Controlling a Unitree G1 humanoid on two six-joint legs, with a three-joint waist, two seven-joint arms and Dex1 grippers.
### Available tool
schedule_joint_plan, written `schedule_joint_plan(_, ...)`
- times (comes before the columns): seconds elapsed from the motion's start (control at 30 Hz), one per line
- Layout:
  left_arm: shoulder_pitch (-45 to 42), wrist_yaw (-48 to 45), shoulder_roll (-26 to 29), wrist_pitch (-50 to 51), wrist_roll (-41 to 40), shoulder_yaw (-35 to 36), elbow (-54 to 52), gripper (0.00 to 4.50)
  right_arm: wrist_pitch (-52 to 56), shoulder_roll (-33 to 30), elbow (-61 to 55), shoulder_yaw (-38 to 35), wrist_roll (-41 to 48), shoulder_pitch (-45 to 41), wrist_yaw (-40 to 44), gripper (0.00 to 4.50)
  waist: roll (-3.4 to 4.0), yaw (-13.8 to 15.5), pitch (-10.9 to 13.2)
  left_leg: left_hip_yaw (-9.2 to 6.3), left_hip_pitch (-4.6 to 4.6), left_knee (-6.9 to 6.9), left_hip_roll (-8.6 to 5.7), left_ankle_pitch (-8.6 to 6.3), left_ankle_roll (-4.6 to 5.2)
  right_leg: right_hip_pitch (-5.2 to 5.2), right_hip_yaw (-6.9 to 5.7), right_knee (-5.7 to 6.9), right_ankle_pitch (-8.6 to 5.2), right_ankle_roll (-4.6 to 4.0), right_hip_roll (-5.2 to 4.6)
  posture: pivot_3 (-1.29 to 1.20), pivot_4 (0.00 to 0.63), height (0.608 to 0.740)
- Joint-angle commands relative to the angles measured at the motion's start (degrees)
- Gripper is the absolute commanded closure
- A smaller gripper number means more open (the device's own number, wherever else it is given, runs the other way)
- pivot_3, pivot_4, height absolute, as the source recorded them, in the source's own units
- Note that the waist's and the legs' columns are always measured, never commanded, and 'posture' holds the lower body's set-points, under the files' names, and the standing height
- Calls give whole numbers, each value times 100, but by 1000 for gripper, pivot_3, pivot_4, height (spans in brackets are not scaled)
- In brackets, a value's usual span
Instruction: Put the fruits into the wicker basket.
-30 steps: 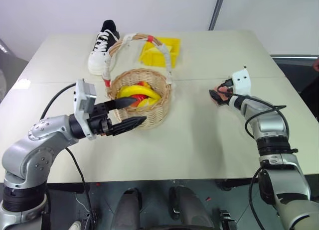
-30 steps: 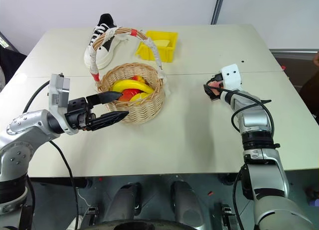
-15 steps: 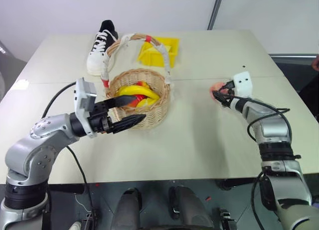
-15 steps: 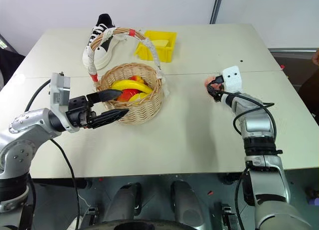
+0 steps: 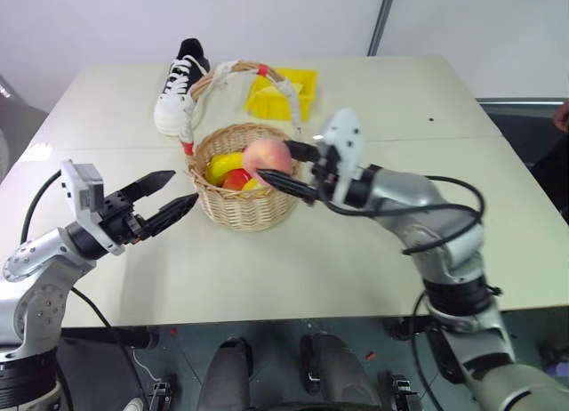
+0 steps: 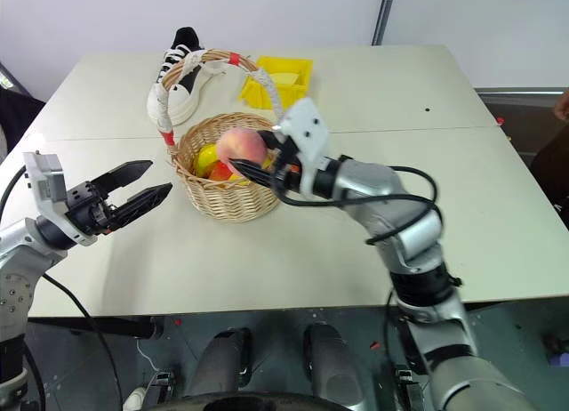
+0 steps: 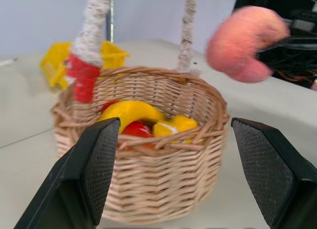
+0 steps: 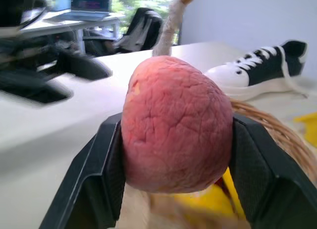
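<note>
The pink-orange peach point(image 5: 267, 155) hangs over the near right side of the wicker basket point(image 5: 242, 212), and my right gripper point(image 5: 272, 160) is shut on it. The right wrist view has the peach point(image 8: 176, 125) pressed between both black fingers point(image 8: 104, 174). A yellow banana point(image 5: 219, 166) lies inside the basket beside something red point(image 7: 136, 130). The basket's white handle with red bands point(image 5: 190, 119) arches up behind. My left gripper point(image 5: 184, 187) stands open and empty a short way left of the basket, pointing at it.
A black-and-white sneaker point(image 5: 181, 84) and a yellow plastic bin point(image 5: 290, 91) sit behind the basket at the far side of the table. A person's hand point(image 5: 562, 116) shows at the right edge. Bare tabletop point(image 5: 400, 117) lies to the right and in front.
My right gripper has closed on the peach at the table's right, lifted it and swung it left over the basket. My left gripper has drawn back leftward, away from the basket.
</note>
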Motion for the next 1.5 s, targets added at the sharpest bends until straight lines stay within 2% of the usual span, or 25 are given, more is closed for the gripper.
schedule_joint_plan(0.03, 54, 92, -28, -107, -93, 175, -255, 660, -34, 301, 422, 54, -377, -294, -514, 2050, -4, 12, -2, 0, -10, 0, -1, 0, 0, -4, -1, -6, -2, 3, -2, 0, 150, 740)
schedule_joint_plan(0.07, 67, 122, -43, -103, -112, 171, -294, 660, -55, 408, 572, 58, -421, -359, -582, 2050, -4, 4, -3, 0, -20, 0, -1, 0, 0, -9, -1, -13, -1, 4, -2, 0, 150, 740)
schedule_joint_plan(0.2, 58, 217, -81, -70, -157, 127, -407, 660, -205, 516, 747, 97, -587, -431, -579, 221, -4, -5, -3, 2, -55, 0, -1, 0, 0, -42, -1, -16, 11, 23, -1, 0, 150, 740)
schedule_joint_plan(0.23, 53, 235, -84, -57, -164, 117, -424, 660, -289, 501, 712, 103, -637, -428, -566, 46, -4, -8, -2, 2, -55, -2, -1, 0, 0, -43, -1, -16, 11, 24, 0, 0, 150, 740)
schedule_joint_plan(0.3, 67, 276, -78, -10, -224, 117, -465, 660, -330, 413, 477, 18, -609, -343, -505, 46, -4, -18, -2, 1, -55, -4, 1, 0, 1, -45, -1, -15, 11, 25, 3, 0, 150, 740)
schedule_joint_plan(0.4, 84, 286, -63, -1, -262, 118, -475, 660, -328, 88, -219, -350, 79, 78, 195, 46, -4, -17, -2, 0, -54, -4, 2, 0, 1, -46, -2, -14, 11, 24, 5, 0, 150, 740)
schedule_joint_plan(0.5, 68, 264, -70, -4, -282, 90, -460, 660, -314, -221, -507, -708, 370, 421, 451, 46, -4, -13, -2, 0, -54, -4, 1, -1, 2, -42, -3, -14, 8, 29, 4, 0, 150, 740)
schedule_joint_plan(0.67, -87, 212, -146, 30, -473, -33, -442, 660, -375, -256, 59, -824, -15, 462, -49, 46, -4, -54, -2, 3, -46, 1, 1, -1, 2, -40, -3, -13, 0, 11, 6, 0, 150, 740)
schedule_joint_plan(0.93, -171, 268, -178, -5, -423, -147, -427, 660, -1304, 412, 1681, -742, -573, -127, -405, 46, -3, -145, -2, 2, -45, -3, 4, -1, 2, -44, 1, 0, 14, 22, 14, 0, 150, 740)
schedule_joint_plan(1.03, -121, 300, -179, -8, -458, -95, -511, 660, -1477, 547, 1965, -879, -562, -200, -482, 951, -3, -153, -2, 2, -47, -3, 3, -1, 2, -44, 1, -1, 12, 28, 11, 0, 150, 740)
schedule_joint_plan(1.17, -6, 340, -216, -19, -484, -73, -611, 660, -1461, 544, 1752, -956, -382, -149, -387, 2909, -3, -160, -2, 2, -49, -3, 3, -1, 2, -45, 1, -1, 12, 29, 10, 0, 150, 740)
schedule_joint_plan(1.2, 16, 351, -233, -30, -474, -92, -622, 660, -1447, 536, 1686, -986, -345, -129, -379, 3569, -3, -161, -2, 2, -49, -3, 3, -1, 2, -45, 1, -1, 12, 29, 10, 0, 150, 740)
schedule_joint_plan(1.27, 14, 373, -263, -49, -448, -142, -621, 660, -1406, 489, 1565, -1035, -299, -90, -364, 4458, -3, -161, -2, 1, -48, -4, 4, -1, 2, -46, 1, 0, 12, 29, 10, 0, 150, 740)
schedule_joint_plan(1.4, -98, 379, -282, -59, -400, -235, -548, 660, -1391, 260, 1226, -1265, -249, 18, -383, 4458, -2, -156, -1, 0, -48, -3, 3, -1, 2, -46, 1, 1, 11, 29, 11, 0, 150, 740)
schedule_joint_plan(1.5, -194, 347, -268, -70, -386, -289, -456, 660, -1332, -143, 944, -1788, -136, 145, -487, 4458, -1, -108, 0, 0, -53, -1, 1, -1, 2, -47, 0, -1, 11, 29, 8, 0, 150, 740)
